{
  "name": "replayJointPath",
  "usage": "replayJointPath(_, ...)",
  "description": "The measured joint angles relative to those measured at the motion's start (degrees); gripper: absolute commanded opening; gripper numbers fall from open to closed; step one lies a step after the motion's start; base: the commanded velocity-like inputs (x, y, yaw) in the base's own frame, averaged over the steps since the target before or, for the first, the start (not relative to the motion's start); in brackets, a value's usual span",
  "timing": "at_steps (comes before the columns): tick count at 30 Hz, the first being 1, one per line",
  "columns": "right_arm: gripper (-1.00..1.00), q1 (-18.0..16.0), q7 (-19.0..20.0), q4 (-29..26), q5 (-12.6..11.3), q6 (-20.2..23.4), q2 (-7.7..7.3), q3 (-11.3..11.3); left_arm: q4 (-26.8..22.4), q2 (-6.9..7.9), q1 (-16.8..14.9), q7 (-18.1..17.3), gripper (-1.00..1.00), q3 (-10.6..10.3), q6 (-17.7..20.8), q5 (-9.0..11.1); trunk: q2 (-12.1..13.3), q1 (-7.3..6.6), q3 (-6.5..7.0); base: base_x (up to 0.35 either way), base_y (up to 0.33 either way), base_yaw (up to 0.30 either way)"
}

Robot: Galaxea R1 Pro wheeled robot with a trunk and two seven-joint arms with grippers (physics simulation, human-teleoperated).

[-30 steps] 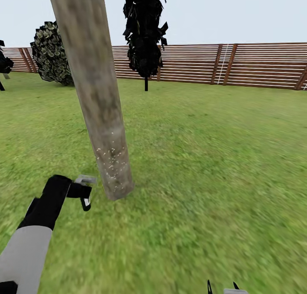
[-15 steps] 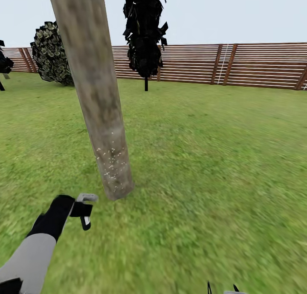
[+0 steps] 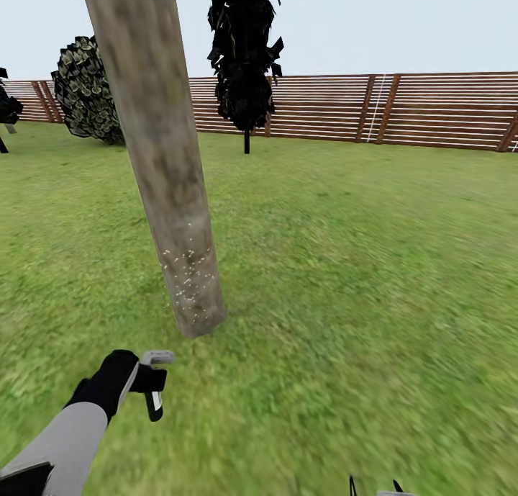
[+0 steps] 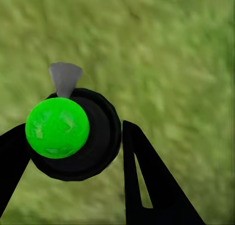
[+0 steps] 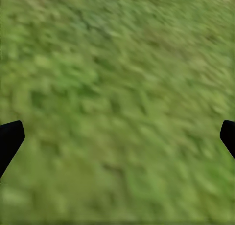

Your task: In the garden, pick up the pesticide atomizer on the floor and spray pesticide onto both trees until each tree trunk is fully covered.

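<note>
The left gripper is gripping the pesticide atomizer at seven o'clock, its jaws clamping the black body low over the grass. One leaning tree trunk is rising at eleven o'clock, carrying pale pesticide specks near its base. The right gripper is hanging at five o'clock with jaws spread wide, holding nothing.

The atomizer, black with a grey head, sits in the left gripper at seven o'clock, low over the grass; the leaning trunk rises at eleven o'clock, whitish specks dotting its base.
</note>
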Motion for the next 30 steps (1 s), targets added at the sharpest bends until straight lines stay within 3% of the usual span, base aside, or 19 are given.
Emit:
replayJointPath(6,1.0,0.0,0.1,0.0,0.0,0.0,0.02,0.0,0.5,0.28,0.1,0.0,-1.0,0.1,-0.6,-0.4,0.0,0.0,0.0,0.0,0.0,0.131)
replayJointPath(9,1.0,0.0,0.1,0.0,0.0,0.0,0.03,0.0,1.2,0.37,1.2,0.0,-1.0,0.2,-3.0,-0.2,0.0,0.0,0.0,0.013,0.0,0.231)
replayJointPath(18,1.0,0.0,0.0,0.1,0.0,0.0,-0.02,0.0,3.4,-0.03,2.1,0.1,-1.0,0.2,-5.8,-0.1,0.0,0.0,0.0,0.291,-0.045,0.024)
replayJointPath(26,1.0,0.0,0.0,0.1,0.1,0.0,-0.24,0.0,3.6,-0.32,2.1,1.1,-1.0,0.2,-8.3,0.0,0.0,0.0,0.0,0.167,-0.216,0.0)
replayJointPath(30,1.0,0.0,0.0,0.0,0.1,0.0,-0.09,0.0,4.1,-3.54,2.1,5.5,-1.0,0.3,-10.5,1.0,0.0,0.0,0.0,-0.121,-0.246,0.0)
